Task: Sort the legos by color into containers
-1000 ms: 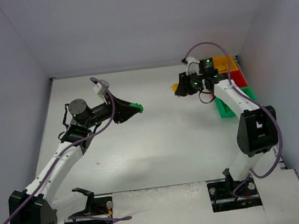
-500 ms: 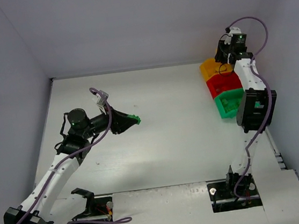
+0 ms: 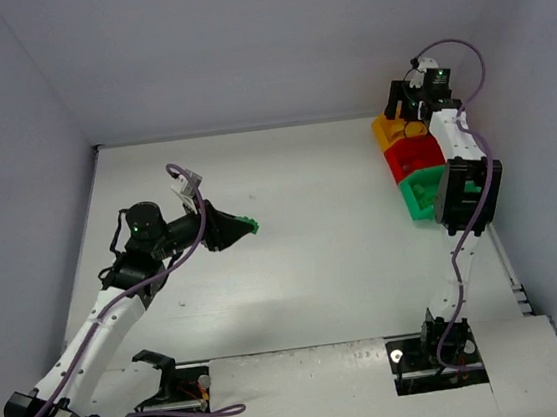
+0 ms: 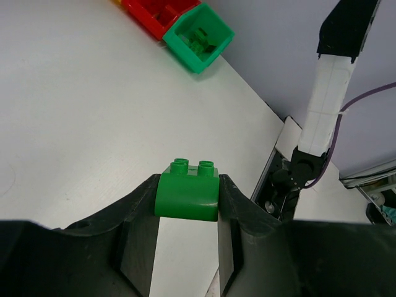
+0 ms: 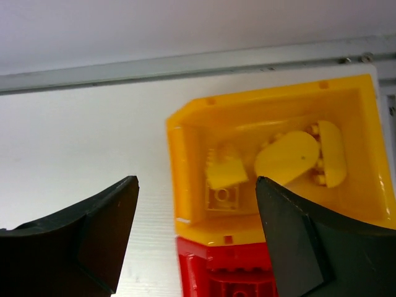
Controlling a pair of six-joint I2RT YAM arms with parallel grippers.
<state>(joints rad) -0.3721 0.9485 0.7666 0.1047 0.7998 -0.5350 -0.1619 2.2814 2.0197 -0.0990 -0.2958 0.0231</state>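
From the left wrist camera I see the left gripper (image 4: 187, 185) pinching a green brick (image 4: 187, 197) by its two smooth sides. The brick's studs point toward the top of the picture, and it hangs over the white table (image 4: 74, 124) well short of the green bin (image 4: 185, 52). The overhead view places that brick (image 3: 248, 222) and the left gripper (image 3: 243, 227) well to the left of the green bin (image 3: 416, 198), which the wrist view cannot tell me. Both views let me see the green pieces (image 4: 199, 38) lying inside that bin. From above its right side sits under the right arm (image 3: 466, 192), and I cannot read all its contents. The red bin (image 3: 401, 161) touches the green bin on its far side, and the yellow bin (image 3: 386, 134) comes after that. The right gripper (image 3: 404, 114) hangs over the yellow bin. Its own camera shows the right gripper (image 5: 195, 185) spread wide with nothing between the fingers. Yellow pieces (image 5: 224, 179) lie in the yellow bin (image 5: 185, 124) below, some of them rounded, but they overlap too much for me to count. The red bin (image 5: 204, 272) is cut off at the bottom edge there.
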